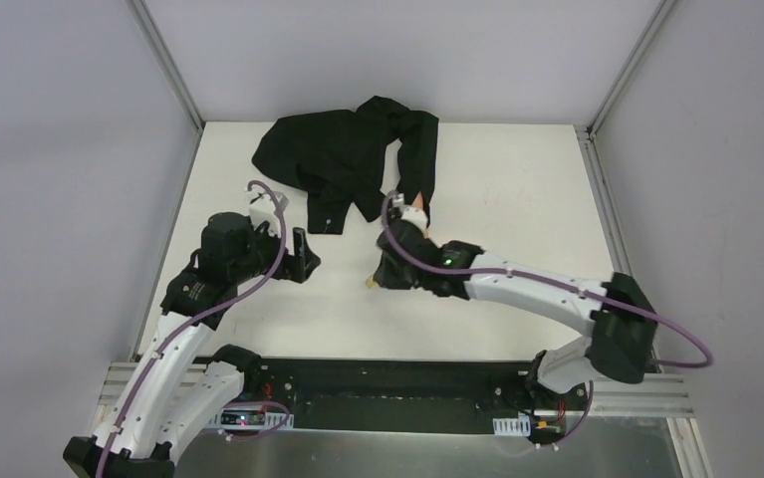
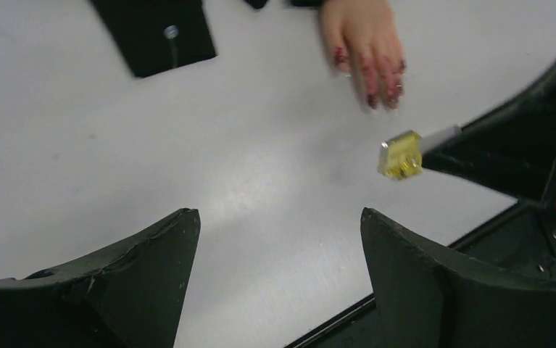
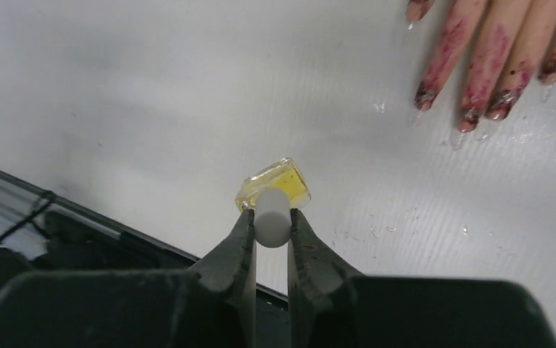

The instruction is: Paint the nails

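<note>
A pale mannequin hand (image 2: 362, 43) with dark red-purple nails (image 3: 478, 109) lies on the white table; its fingers (image 3: 488, 58) are smeared with red polish. In the top view the hand (image 1: 415, 212) pokes from a black sleeve. My right gripper (image 3: 271, 217) is shut on the white cap (image 3: 271, 217) of a small yellowish polish bottle (image 3: 278, 185), held low over the table, below and left of the fingertips. The bottle also shows in the left wrist view (image 2: 400, 156). My left gripper (image 2: 278, 225) is open and empty, to the left of the hand.
A black garment (image 1: 348, 154) lies spread at the back of the table, its sleeve (image 1: 419, 159) leading to the hand. A cuff with a button (image 2: 172, 32) lies near my left gripper. The black frame rail (image 1: 397, 383) runs along the near edge.
</note>
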Action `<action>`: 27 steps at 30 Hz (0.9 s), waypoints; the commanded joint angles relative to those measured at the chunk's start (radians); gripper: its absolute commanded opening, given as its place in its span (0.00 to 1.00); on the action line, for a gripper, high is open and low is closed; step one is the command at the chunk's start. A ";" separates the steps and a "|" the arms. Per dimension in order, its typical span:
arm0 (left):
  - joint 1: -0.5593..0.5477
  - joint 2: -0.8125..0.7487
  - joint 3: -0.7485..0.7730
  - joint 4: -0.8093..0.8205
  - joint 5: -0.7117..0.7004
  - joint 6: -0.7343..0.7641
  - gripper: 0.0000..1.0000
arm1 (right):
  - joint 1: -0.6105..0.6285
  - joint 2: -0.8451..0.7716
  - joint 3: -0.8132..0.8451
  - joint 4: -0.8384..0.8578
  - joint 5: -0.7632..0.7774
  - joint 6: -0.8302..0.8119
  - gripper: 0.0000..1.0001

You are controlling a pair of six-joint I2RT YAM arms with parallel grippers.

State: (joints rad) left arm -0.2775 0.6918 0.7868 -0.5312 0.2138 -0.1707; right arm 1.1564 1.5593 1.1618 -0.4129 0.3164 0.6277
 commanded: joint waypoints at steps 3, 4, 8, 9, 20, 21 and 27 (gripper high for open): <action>-0.175 0.030 0.028 0.234 0.286 0.080 0.83 | -0.205 -0.249 -0.086 0.065 -0.355 0.042 0.00; -0.213 0.051 0.044 0.248 0.285 0.099 0.82 | -0.225 -0.275 -0.090 0.065 -0.388 0.045 0.00; -0.372 0.184 0.137 0.258 0.244 0.172 0.81 | -0.282 -0.355 -0.087 0.063 -0.487 0.055 0.00; -0.408 0.218 0.156 0.259 0.234 0.205 0.81 | -0.286 -0.373 -0.083 0.064 -0.505 0.058 0.00; -0.552 0.286 0.096 0.308 0.156 0.262 0.78 | -0.288 -0.360 -0.077 0.104 -0.628 0.073 0.00; -0.552 0.285 0.089 0.310 0.150 0.261 0.77 | -0.288 -0.352 -0.076 0.111 -0.630 0.074 0.00; -0.558 0.267 0.064 0.313 0.125 0.267 0.68 | -0.290 -0.344 -0.077 0.139 -0.642 0.079 0.00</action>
State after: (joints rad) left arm -0.8253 0.9897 0.8627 -0.2657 0.3729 0.0719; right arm 0.8700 1.2201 1.0748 -0.3389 -0.2802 0.6884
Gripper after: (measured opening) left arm 0.716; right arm 0.162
